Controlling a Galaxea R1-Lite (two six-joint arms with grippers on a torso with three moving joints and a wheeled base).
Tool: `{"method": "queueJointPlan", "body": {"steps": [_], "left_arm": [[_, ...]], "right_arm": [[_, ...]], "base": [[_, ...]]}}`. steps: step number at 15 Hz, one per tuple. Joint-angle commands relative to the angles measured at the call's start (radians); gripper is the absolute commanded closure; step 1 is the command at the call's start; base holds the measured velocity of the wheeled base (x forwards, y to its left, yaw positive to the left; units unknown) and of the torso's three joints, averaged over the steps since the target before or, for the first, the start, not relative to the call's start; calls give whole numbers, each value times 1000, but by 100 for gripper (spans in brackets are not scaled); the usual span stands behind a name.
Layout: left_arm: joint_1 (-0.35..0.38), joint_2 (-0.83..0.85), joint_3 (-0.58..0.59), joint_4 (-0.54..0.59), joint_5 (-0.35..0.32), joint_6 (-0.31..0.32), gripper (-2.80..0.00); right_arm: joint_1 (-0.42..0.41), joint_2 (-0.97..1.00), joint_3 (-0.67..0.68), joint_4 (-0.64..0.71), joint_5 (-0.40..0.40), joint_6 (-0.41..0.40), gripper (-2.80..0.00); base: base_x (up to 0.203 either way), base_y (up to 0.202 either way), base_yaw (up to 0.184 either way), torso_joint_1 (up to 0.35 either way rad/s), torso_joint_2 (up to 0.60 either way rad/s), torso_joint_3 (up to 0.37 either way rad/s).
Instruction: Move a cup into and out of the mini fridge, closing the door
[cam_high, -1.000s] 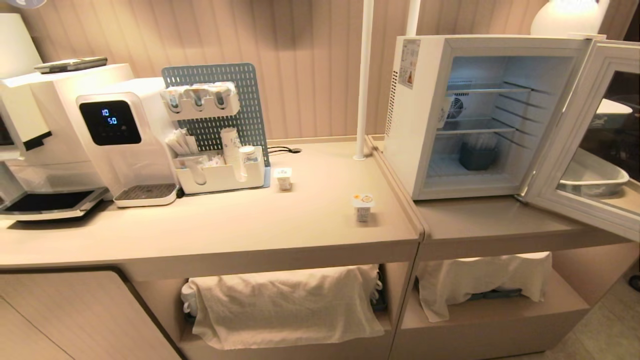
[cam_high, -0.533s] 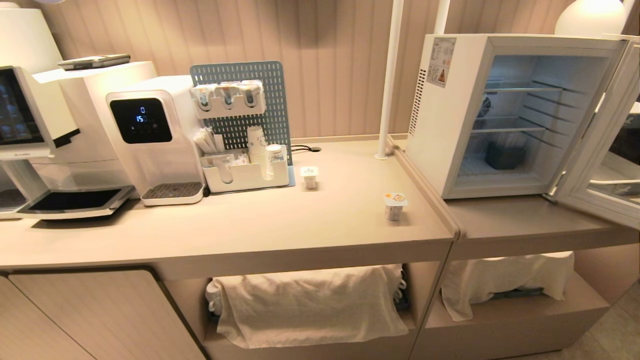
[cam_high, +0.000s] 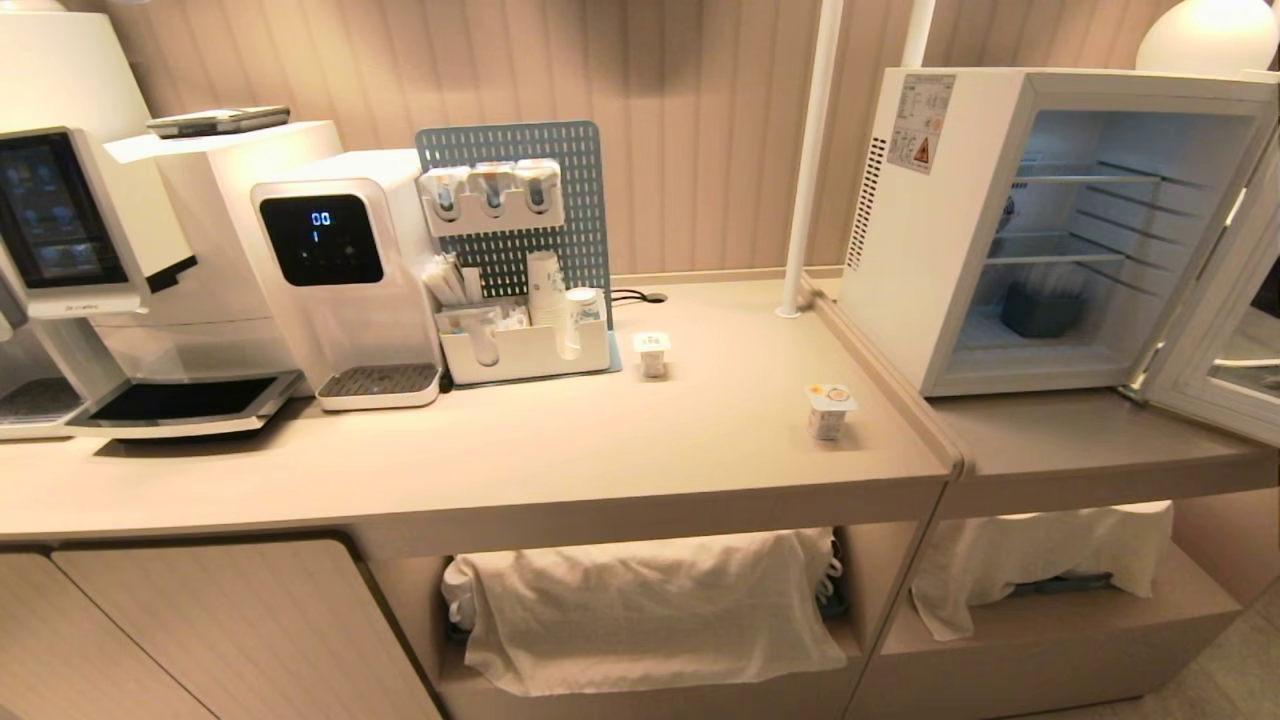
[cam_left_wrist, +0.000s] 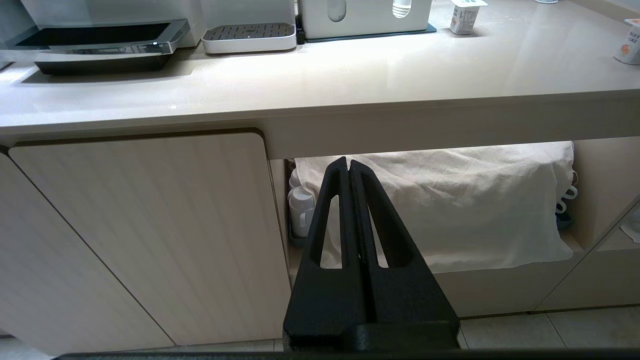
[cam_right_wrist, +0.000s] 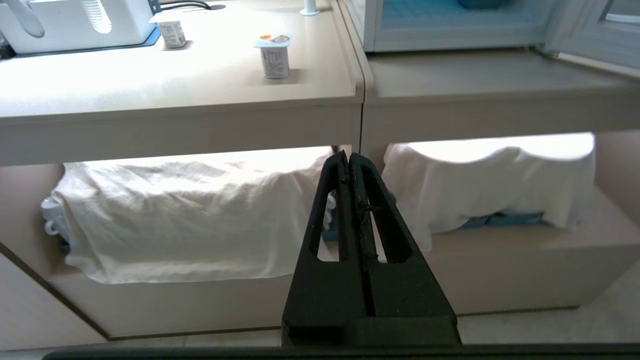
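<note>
Two arms hang low before the counter front, the left gripper (cam_left_wrist: 348, 165) and right gripper (cam_right_wrist: 348, 157) both clenched on nothing. Step in hand looks like the approach: the small white foil-lidded cup (cam_high: 829, 410) stands near the counter's right edge, short of the white mini fridge (cam_high: 905, 250), whose grey-framed door (cam_high: 1225, 340) hangs open. Next, probably, the right gripper must rise, spread and reach for the cup.

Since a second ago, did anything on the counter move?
No, only the camera turned, so the whole scene slid right in the head view. The cup stands on the counter where it was, the mini fridge has its door open as before, and nothing was grabbed.
</note>
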Motion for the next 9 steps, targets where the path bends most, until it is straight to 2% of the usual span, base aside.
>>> {"method": "queueJointPlan", "body": {"steps": [1,6,9], "left_arm": [[-1,1,0,0,0,0,0],[0,0,0,0,1,-1,0],[0,1,0,0,1,-1,0]], "right_arm": [[-1,0,2,-3,5,-36,0],[-1,0,2,3,1,-28,0],[-1,0,2,-2,-3,32,0]], "base": [[0,0,0,0,0,0],[0,0,0,0,0,0],[0,0,0,0,0,0]]}}
